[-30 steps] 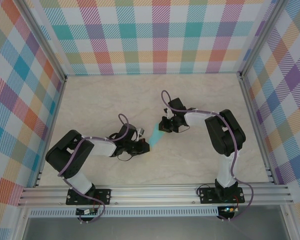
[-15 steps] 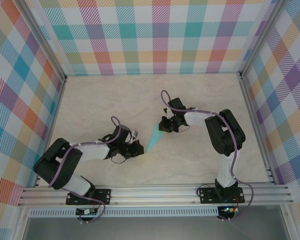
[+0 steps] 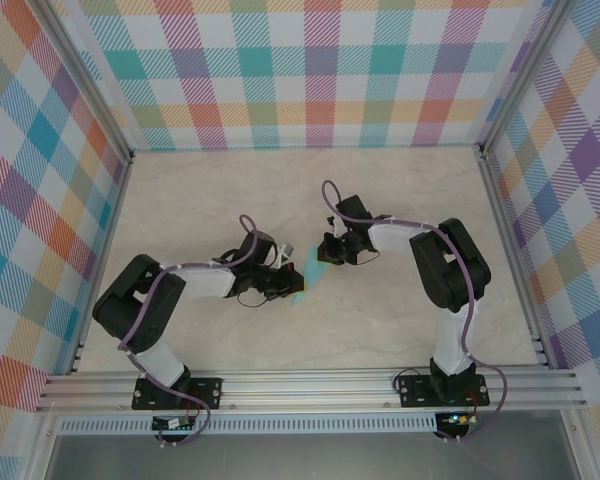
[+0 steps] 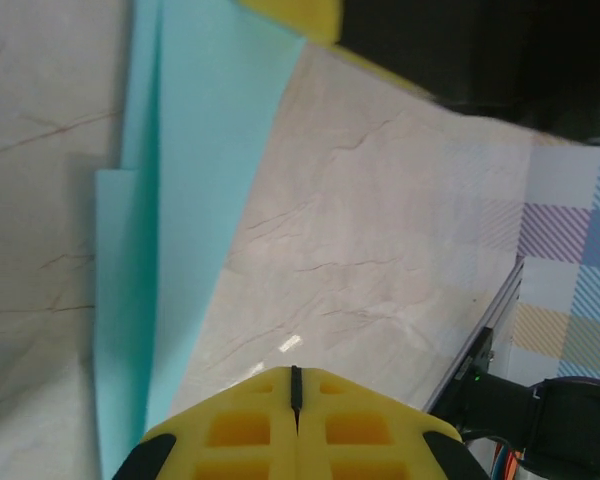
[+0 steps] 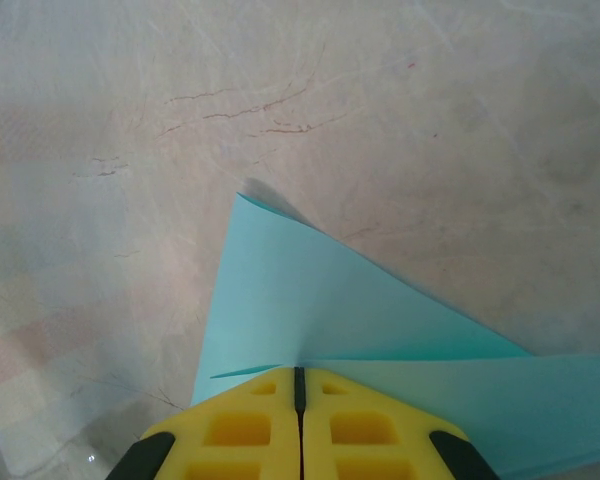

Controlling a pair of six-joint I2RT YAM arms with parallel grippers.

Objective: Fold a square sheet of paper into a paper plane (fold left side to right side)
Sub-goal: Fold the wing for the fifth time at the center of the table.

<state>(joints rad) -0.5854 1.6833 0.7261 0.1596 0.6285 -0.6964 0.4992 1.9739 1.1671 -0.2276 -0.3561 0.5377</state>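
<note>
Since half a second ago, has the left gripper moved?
Yes. The left gripper has shifted right, away from the front rail, and now overlaps the paper plane's near tip.

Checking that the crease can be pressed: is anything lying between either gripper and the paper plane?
Nothing visible does. The shut right gripper has its tips right at the wide end of the paper plane. The shut left gripper is at the narrow end. Around the paper there is just the table.

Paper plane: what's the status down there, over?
Both grippers shut. Left gripper at the narrow end of the paper plane, right gripper on its wide end. Plane lying on the table. Nothing in the way.
</note>
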